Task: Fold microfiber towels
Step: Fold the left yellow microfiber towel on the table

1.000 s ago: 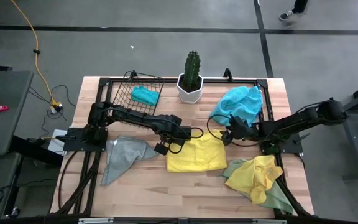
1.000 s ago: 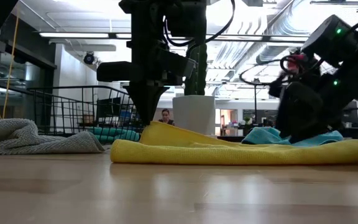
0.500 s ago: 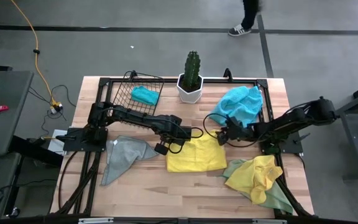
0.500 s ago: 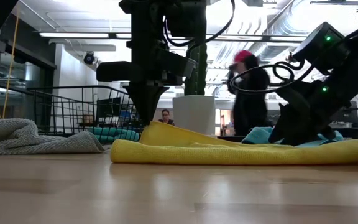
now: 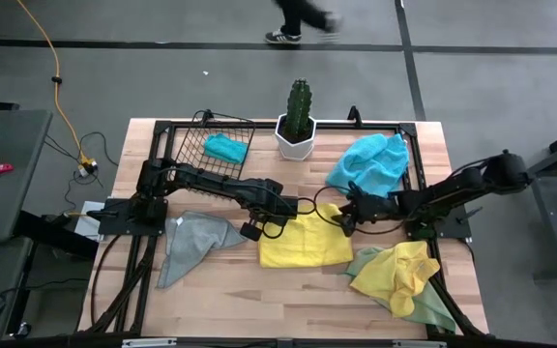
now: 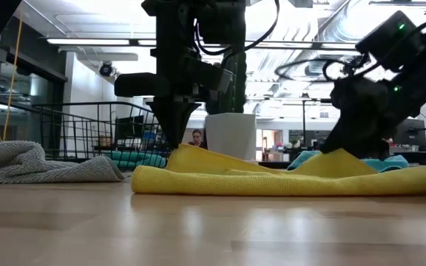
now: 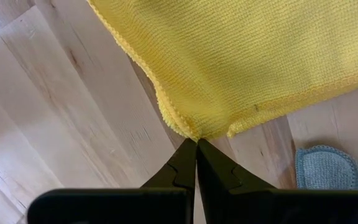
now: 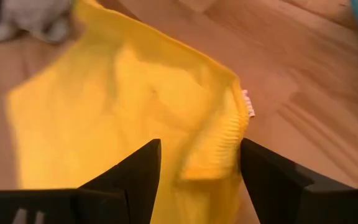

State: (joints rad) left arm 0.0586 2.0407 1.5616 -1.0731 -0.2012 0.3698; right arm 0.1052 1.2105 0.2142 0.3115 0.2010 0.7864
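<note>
A bright yellow towel (image 5: pixel 303 242) lies flat at the table's middle. My left gripper (image 5: pixel 277 222) is shut on its far left corner. My right gripper (image 5: pixel 343 218) is open at the towel's far right corner (image 8: pixel 229 118), one finger on each side of a raised hump of yellow cloth (image 6: pixel 336 164). A grey towel (image 5: pixel 196 242) lies crumpled near the left edge. A blue towel (image 5: pixel 367 162) lies at the far right. A heap of yellow and pale green towels (image 5: pixel 404 275) lies at the near right. A turquoise one (image 5: pixel 225 147) lies in the wire basket (image 5: pixel 193 145). My left gripper pinches the yellow towel's far left corner (image 7: pixel 194 132) between its two fingers, from above, pointing down. The corner is raised a little (image 6: pixel 182 151), and the rest of the towel lies on the table. My right gripper comes slanting down from the table's right, its open fingers (image 8: pixel 135 165) astride the far right corner. The cloth humps up between them; whether the fingers touch it I cannot tell.
A cactus in a white pot (image 5: pixel 298 124) stands at the far edge, between the basket and the blue towel. Bare wood shows along the near edge (image 5: pixel 259 300). A person walks past on the floor beyond the table (image 5: pixel 298 24).
My right gripper has moved toward the table's near edge, onto the yellow towel's far right corner, and has tipped further down. That corner has humped up off the table. The left corner and the rest of the towel have stayed where they were.
</note>
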